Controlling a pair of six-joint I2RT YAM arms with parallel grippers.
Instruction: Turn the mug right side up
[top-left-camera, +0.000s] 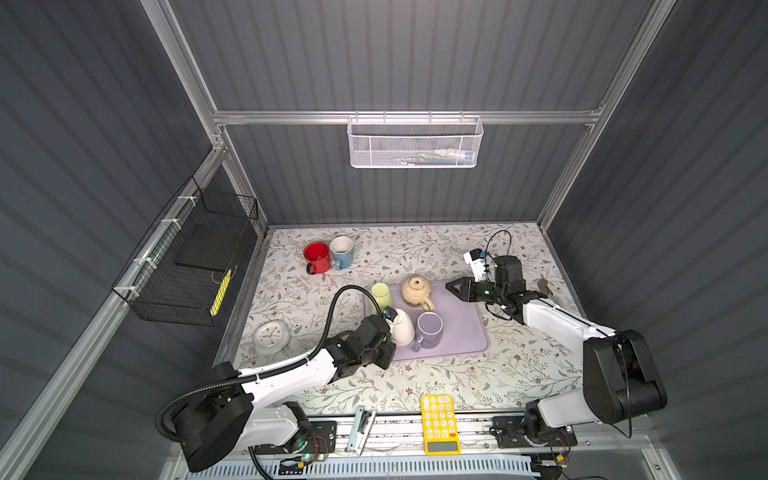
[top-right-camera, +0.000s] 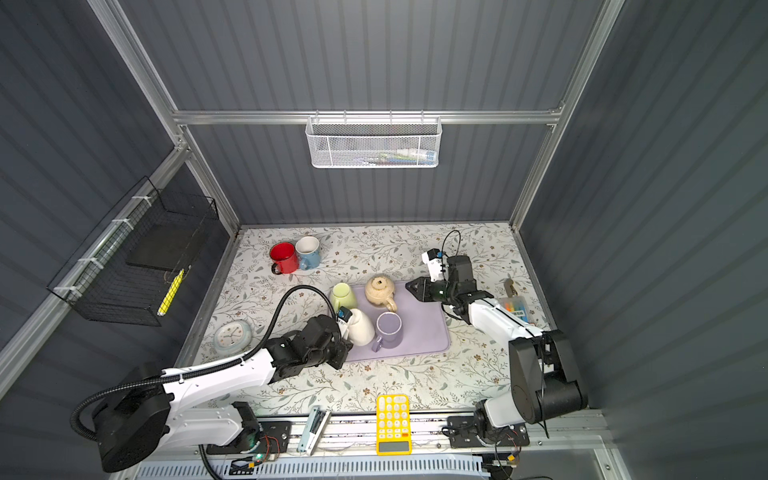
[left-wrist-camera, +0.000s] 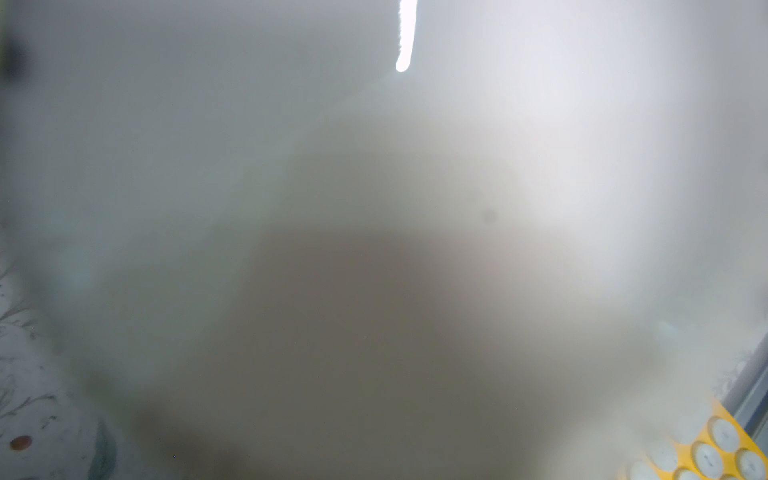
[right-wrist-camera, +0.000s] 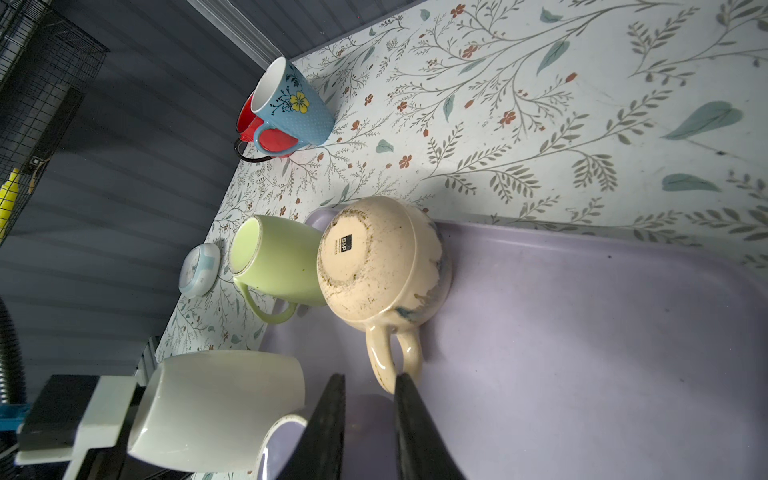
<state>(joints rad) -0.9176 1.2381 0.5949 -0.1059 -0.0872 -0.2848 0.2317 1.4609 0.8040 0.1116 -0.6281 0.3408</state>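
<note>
A white mug (top-left-camera: 404, 330) (top-right-camera: 362, 330) (right-wrist-camera: 216, 407) stands wide end down at the left edge of the purple mat (top-left-camera: 461, 328), leaning slightly. Its opening and handle do not show. My left gripper (top-left-camera: 388, 322) (top-right-camera: 343, 324) grips it at its lower left side with the fingers hidden behind it. The left wrist view is filled by the blurred white mug wall (left-wrist-camera: 374, 208). A beige mug (top-left-camera: 416, 291) (right-wrist-camera: 374, 266) sits upside down at the back of the mat. My right gripper (top-left-camera: 449, 286) (right-wrist-camera: 370, 380) hovers right of it, with a narrow empty gap between the fingers.
On the mat, a purple mug (top-left-camera: 430, 330) stands upright beside the white one, a green mug (top-left-camera: 381, 294) behind it. Red (top-left-camera: 317, 257) and blue (top-left-camera: 342, 251) mugs stand at the back left. A clock (top-left-camera: 271, 336) lies left; a yellow calculator (top-left-camera: 439, 424) and a stapler (top-left-camera: 360, 430) at the front edge.
</note>
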